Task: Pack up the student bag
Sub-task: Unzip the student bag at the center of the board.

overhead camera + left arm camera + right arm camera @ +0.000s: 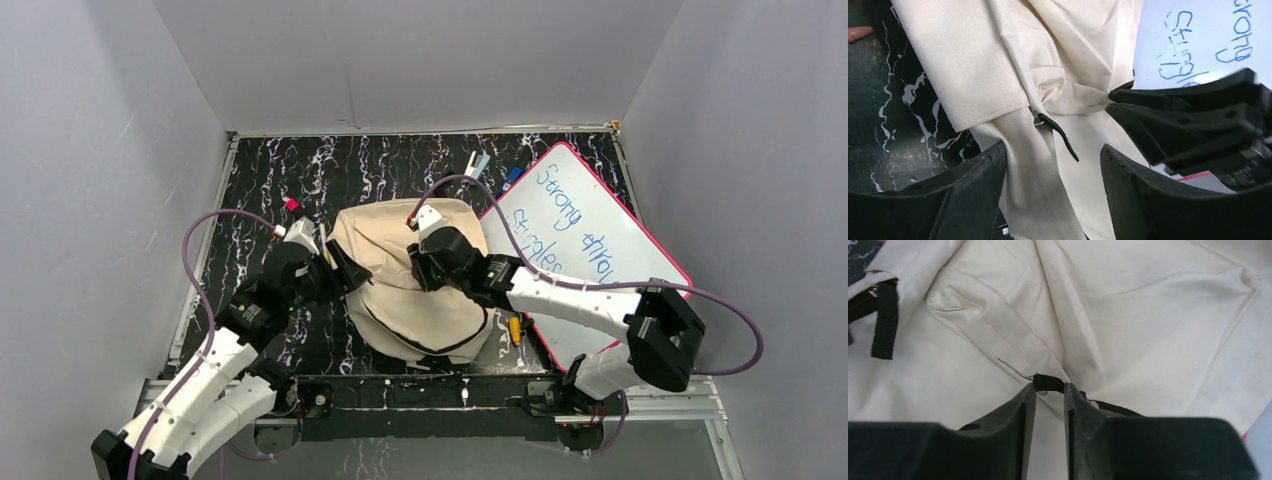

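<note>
I look at my two arms. The left arm (215,375) and the right arm (560,292) both have white shells and chunky black joints. A thin purple cable (195,260) loops along each one. The left tool (1053,165) is black, with thick fingers (973,190) that have rough edges. The right tool (1049,405) is black too, with flat, smooth sides and a small round hole.

Cream student bag (415,290) with black trim; black table (300,180) veined white (marble-like); pink-framed whiteboard (590,240).
</note>
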`<state>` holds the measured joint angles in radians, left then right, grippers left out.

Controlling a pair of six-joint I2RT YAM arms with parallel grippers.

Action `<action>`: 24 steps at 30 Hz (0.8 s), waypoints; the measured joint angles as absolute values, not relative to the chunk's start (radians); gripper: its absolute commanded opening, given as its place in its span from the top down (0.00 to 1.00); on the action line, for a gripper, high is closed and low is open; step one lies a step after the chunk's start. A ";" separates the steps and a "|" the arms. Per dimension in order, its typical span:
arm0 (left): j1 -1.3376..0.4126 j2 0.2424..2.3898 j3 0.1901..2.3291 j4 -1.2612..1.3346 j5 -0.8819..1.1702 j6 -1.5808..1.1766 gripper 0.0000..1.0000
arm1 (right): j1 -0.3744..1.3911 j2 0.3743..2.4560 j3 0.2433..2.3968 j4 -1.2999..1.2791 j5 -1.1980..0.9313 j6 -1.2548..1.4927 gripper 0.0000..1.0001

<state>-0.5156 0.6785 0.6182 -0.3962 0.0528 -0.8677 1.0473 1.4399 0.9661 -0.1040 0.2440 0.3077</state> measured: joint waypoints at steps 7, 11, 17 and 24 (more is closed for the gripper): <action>-0.520 0.811 0.767 -0.480 -0.072 -0.801 0.29 | 1.052 1.272 0.952 -0.113 0.359 0.274 0.35; -0.520 0.854 0.886 -0.581 -0.220 -0.756 0.26 | 1.048 1.177 0.952 -0.167 0.451 0.315 0.31; -0.520 0.871 0.933 -0.649 -0.280 -0.724 0.21 | 1.005 1.163 0.949 -0.366 0.514 0.498 0.26; -0.663 1.056 0.940 -0.465 -0.191 -0.703 0.21 | 0.931 1.147 0.847 -0.428 0.439 0.761 0.25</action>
